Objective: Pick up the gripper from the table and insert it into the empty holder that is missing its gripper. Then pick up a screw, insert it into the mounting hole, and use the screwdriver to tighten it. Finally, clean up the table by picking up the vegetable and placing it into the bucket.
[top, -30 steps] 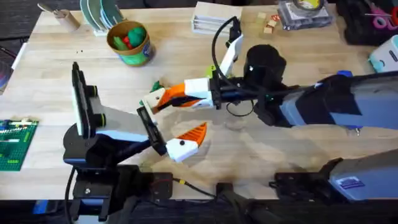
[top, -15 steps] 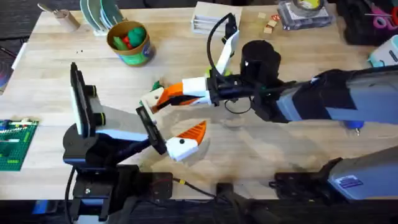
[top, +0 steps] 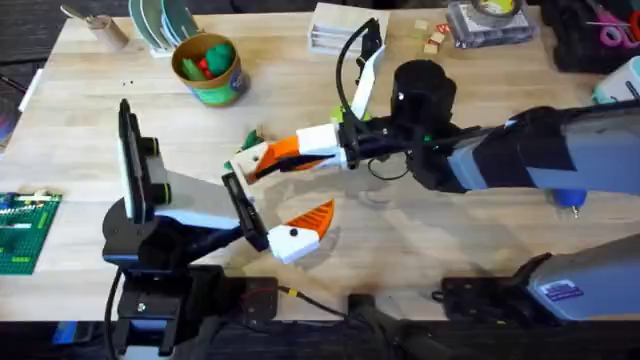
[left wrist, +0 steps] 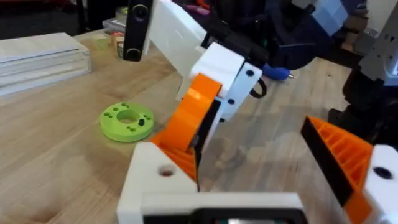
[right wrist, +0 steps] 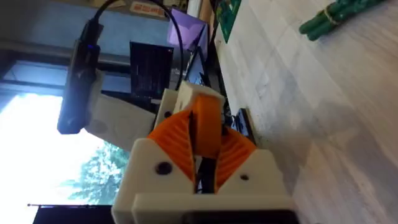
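My right gripper [top: 260, 160] is shut on the orange gripper [right wrist: 206, 124], which stands between its ribbed orange fingers. It presses the piece against the bare white holder [left wrist: 160, 178], one side of my left gripper [top: 283, 187]. The left gripper is open wide. Its other side carries an orange ribbed finger [left wrist: 341, 155]. The holder [top: 243, 160] touches the right gripper's tip. The green vegetable [top: 248, 137] lies on the table just beyond them and is also in the right wrist view [right wrist: 339, 15]. The bucket [top: 208, 68] stands towards the back, left of centre. A blue screwdriver [left wrist: 277, 72] lies behind the right arm.
A bright-green disc with holes [left wrist: 127, 120] lies on the table near the two grippers. A clear box [top: 345, 25] and stacked plates [top: 160, 20] stand along the far edge. A green baseplate [top: 25, 232] sits at the left edge. A black cable loops over the right arm.
The right gripper has edged slightly farther from the table's front, keeping the orange piece against the holder. The left arm has hardly moved.
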Action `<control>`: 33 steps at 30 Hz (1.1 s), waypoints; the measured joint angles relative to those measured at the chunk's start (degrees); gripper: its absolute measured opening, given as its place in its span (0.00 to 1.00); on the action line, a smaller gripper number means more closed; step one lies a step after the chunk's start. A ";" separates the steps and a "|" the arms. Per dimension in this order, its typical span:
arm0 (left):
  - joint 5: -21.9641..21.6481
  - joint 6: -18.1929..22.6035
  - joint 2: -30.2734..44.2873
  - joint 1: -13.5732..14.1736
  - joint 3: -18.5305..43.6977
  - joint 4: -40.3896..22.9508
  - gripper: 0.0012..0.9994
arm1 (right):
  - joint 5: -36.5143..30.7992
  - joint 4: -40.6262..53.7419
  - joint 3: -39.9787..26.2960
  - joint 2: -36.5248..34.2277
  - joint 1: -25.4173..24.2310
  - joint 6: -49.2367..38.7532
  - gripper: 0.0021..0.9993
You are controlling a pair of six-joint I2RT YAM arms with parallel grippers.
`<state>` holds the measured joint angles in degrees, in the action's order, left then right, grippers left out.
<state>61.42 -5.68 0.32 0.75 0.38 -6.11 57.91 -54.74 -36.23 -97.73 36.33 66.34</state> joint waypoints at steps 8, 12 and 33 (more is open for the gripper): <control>2.61 0.72 0.00 0.88 0.09 -0.45 0.99 | 5.43 0.52 -0.02 -0.55 -1.71 -1.42 0.24; 3.74 0.93 0.00 1.09 0.09 -0.57 0.99 | 7.26 0.69 -0.04 -0.66 -2.12 -1.69 0.27; 5.23 1.81 0.00 1.27 0.09 -0.77 0.99 | 8.66 -3.38 -0.04 -0.81 -2.51 -1.87 0.53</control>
<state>66.65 -3.86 0.32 2.02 0.47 -6.87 66.57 -58.12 -36.27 -98.54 33.82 64.47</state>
